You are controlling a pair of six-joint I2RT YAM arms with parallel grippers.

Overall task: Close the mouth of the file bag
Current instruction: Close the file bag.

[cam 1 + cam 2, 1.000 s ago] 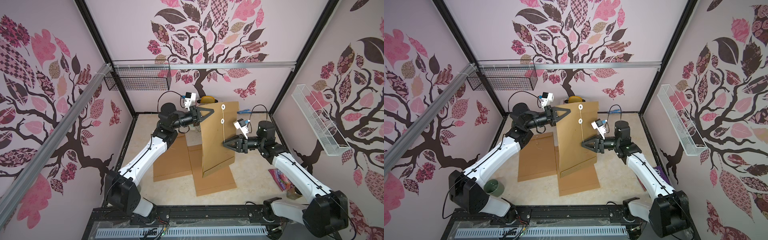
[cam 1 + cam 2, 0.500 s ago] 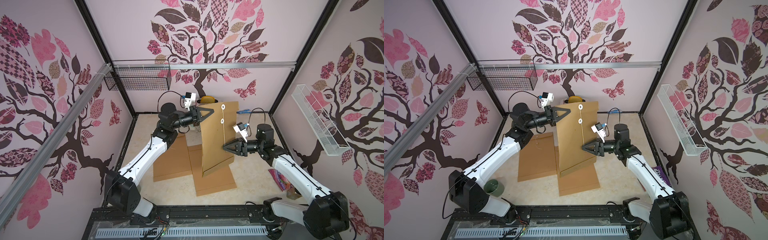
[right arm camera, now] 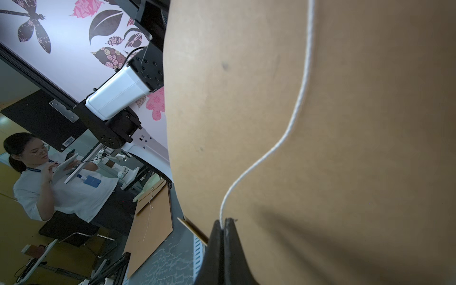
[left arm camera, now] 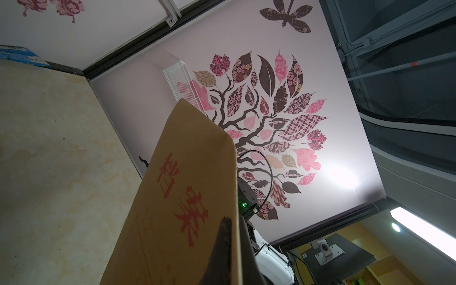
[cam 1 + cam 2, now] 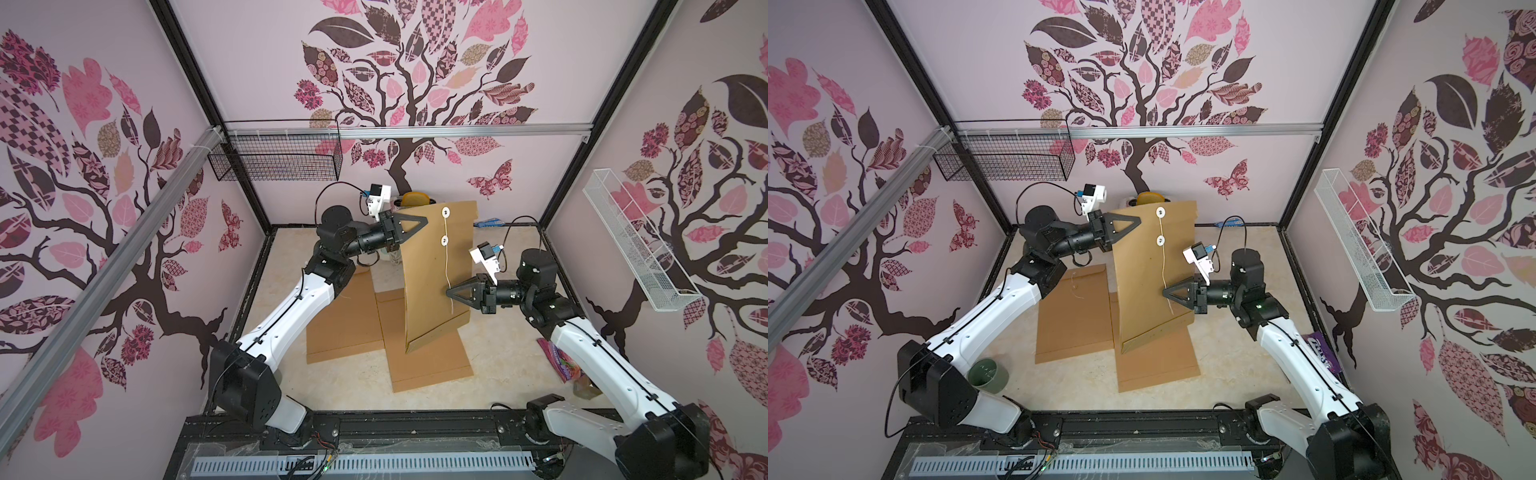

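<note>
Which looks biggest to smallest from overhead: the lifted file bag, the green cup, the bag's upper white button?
1. Lifted file bag
2. Green cup
3. Upper white button
The bag is nearer the camera, which enlarges it, but the gaps are plain anyway.

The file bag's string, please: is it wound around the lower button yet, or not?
Not wound. On the file bag, the string runs straight down past the lower button into the shut right gripper.

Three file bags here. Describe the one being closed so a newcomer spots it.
Start at the middle of the table. The file bag is held upright by the left gripper, white string down its face; the other two bags lie flat.
</note>
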